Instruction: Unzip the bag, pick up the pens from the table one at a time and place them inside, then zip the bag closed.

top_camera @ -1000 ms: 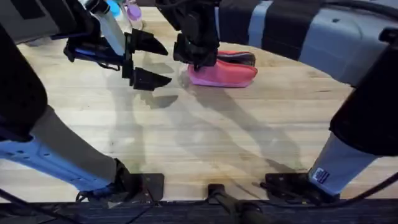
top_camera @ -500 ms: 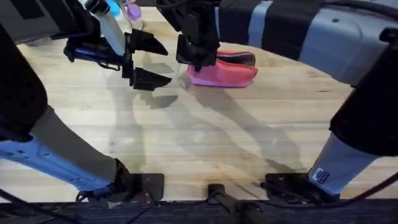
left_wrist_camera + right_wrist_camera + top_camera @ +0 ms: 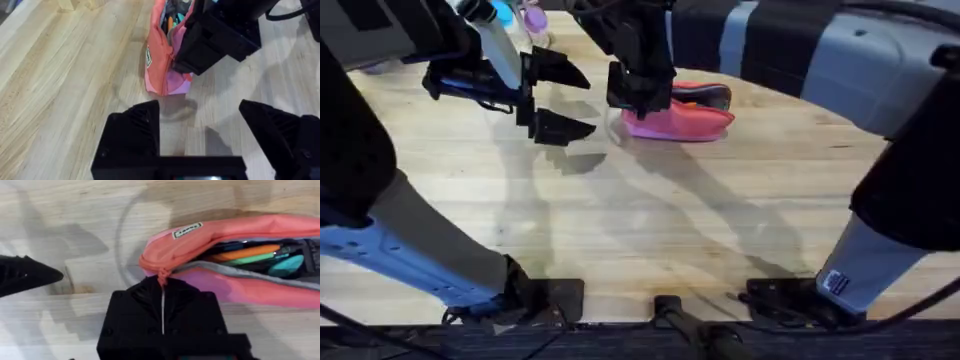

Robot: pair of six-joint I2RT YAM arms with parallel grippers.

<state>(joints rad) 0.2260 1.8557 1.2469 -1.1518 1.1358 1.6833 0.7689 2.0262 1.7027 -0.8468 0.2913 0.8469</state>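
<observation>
The pink bag [image 3: 685,118] lies on the table [image 3: 650,220] at the far middle, its zipper open along the top. Inside the bag [image 3: 200,240] an orange pen [image 3: 245,252] lies beside a green one and a teal one. My right gripper [image 3: 636,100] hangs over the bag's left end, shut on the pink zipper pull [image 3: 161,275]. My left gripper [image 3: 565,98] hovers open and holds nothing, a little left of the bag. In the left wrist view the left gripper [image 3: 200,135] faces the bag's end [image 3: 159,55], with the right gripper [image 3: 215,37] on top of it.
A purple-capped bottle [image 3: 533,15] and a blue one [image 3: 503,12] stand at the table's far left edge. My dark and grey right arm reaches over the table at the far right. Bare wood stretches from the bag to the arm bases.
My right gripper has edged slightly toward the near side and shut on the pull. The left arm has stayed still.
</observation>
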